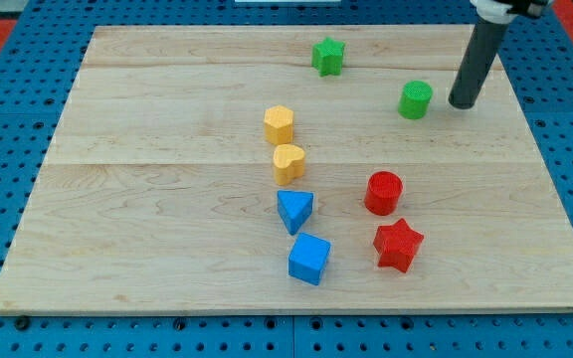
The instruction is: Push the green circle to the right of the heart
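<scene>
The green circle (pixel 416 99) is a short green cylinder at the view's upper right of the wooden board (pixel 167 249). The yellow heart (pixel 288 161) lies near the board's middle, well to the left of and below the green circle. My tip (pixel 462 103) rests on the board just to the right of the green circle, with a small gap between them. The dark rod rises from it towards the view's top right.
A yellow hexagon (pixel 279 123) sits just above the heart. A green star (pixel 328 56) is at the top. A blue triangle (pixel 294 210) and blue cube (pixel 309 259) lie below the heart. A red circle (pixel 383 192) and red star (pixel 398 245) sit at lower right.
</scene>
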